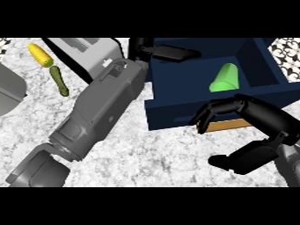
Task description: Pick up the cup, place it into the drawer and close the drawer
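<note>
Our right hand (256, 121), fingers curled and holding nothing, sits at the open drawer's (178, 83) front edge; our left hand (168, 52) appears to hover, fingers straight, over its left side. The green cup (225, 79) lies inside; only closing remains.
</note>
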Controlling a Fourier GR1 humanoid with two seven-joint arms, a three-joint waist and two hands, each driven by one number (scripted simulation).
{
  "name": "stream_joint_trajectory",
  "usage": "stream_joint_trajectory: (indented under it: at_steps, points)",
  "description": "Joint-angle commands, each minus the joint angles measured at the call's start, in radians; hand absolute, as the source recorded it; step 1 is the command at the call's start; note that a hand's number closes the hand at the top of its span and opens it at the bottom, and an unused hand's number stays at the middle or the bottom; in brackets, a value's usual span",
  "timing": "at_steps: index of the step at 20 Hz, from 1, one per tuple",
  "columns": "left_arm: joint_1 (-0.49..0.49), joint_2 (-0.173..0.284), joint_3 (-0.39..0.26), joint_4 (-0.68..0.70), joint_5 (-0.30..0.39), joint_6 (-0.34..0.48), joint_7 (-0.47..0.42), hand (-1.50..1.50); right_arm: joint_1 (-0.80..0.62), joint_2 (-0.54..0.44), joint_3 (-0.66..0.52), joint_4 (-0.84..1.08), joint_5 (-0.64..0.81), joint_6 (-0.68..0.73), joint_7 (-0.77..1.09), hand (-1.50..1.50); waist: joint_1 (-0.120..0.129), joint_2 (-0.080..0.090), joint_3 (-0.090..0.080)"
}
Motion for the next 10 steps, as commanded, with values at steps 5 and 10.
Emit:
stream_joint_trajectory:
  at_steps: [5, 10]
  points:
    - [0.024, 0.0, 0.025, -0.004, 0.057, -0.028, -0.049, -1.5, 0.057, -0.01, 0.101, 0.085, 0.415, -0.13, -0.107, -1.5, 0.093, -0.009, 0.001]
    - [0.113, 0.025, 0.044, -0.019, 0.045, -0.1, -0.101, -1.5, 0.059, 0.052, 0.213, 0.319, 0.591, -0.233, -0.183, -1.5, 0.137, -0.013, 0.0]
